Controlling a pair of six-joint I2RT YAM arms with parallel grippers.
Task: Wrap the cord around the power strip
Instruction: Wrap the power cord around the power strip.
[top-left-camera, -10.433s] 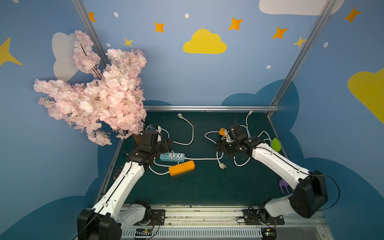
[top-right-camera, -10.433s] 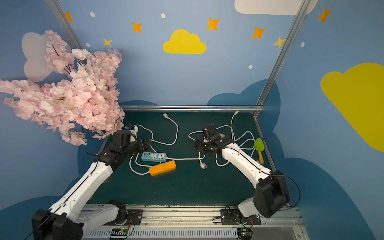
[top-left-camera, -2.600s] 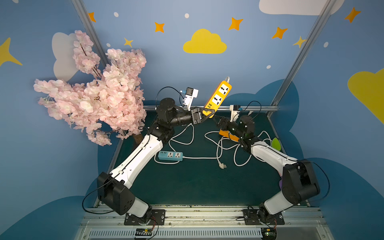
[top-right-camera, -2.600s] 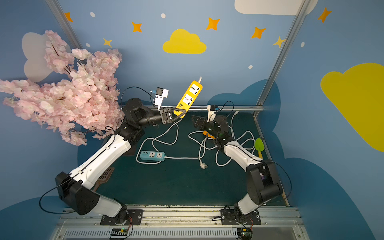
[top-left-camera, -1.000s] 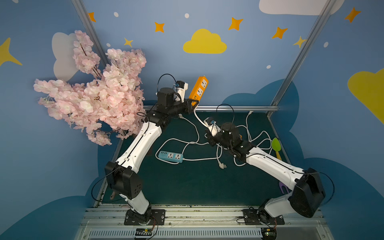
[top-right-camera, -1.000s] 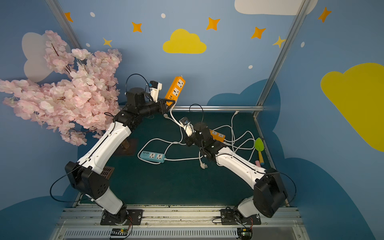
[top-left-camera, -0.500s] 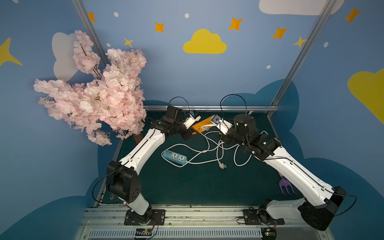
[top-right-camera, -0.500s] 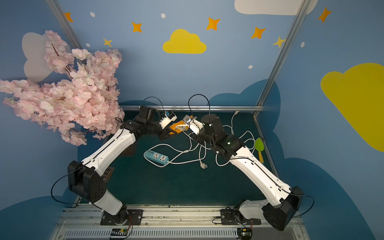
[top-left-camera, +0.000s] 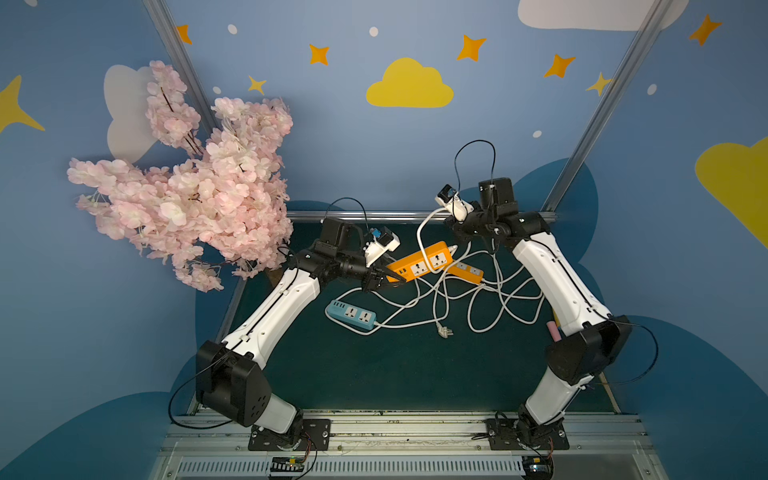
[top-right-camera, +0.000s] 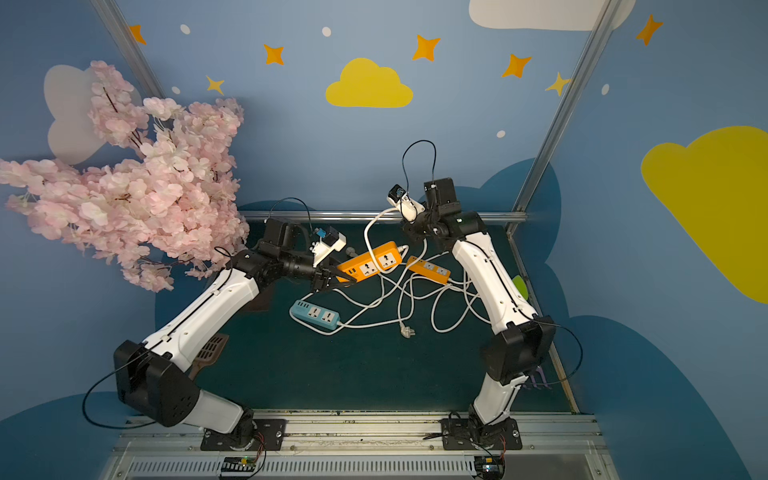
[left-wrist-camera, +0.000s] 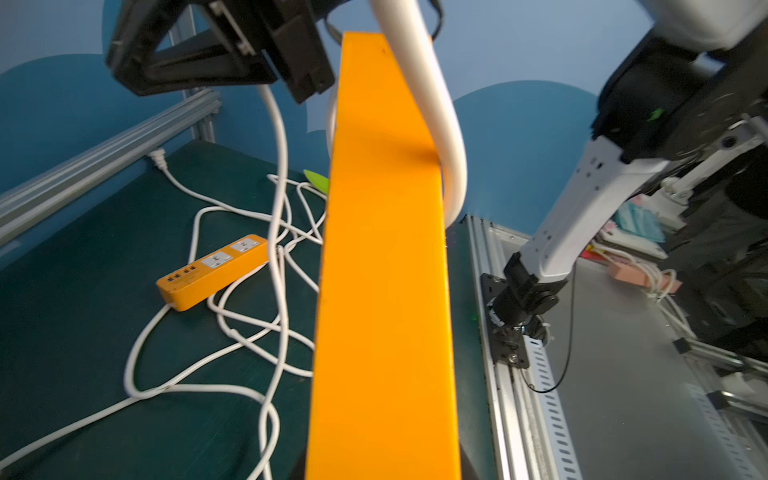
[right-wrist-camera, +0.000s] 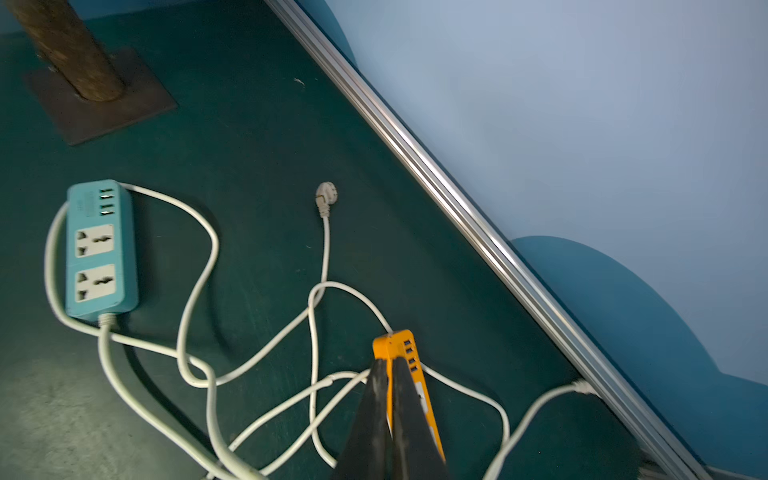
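We cannot trace the white cord (top-left-camera: 419, 232) through the tangle on the table (top-left-camera: 374, 374), nor tell whether the right claw (top-left-camera: 456, 227), fingers pressed together, pinches it, while the left claw (top-left-camera: 388, 280) clamps one end of the orange power strip (top-left-camera: 422, 262), held tilted above the table with a cord loop across it.

Pink blossom tree (top-right-camera: 137, 191) stands at far left of mat (top-right-camera: 332, 374); green item (top-right-camera: 520, 286), possibly a spoon, lies at right edge.
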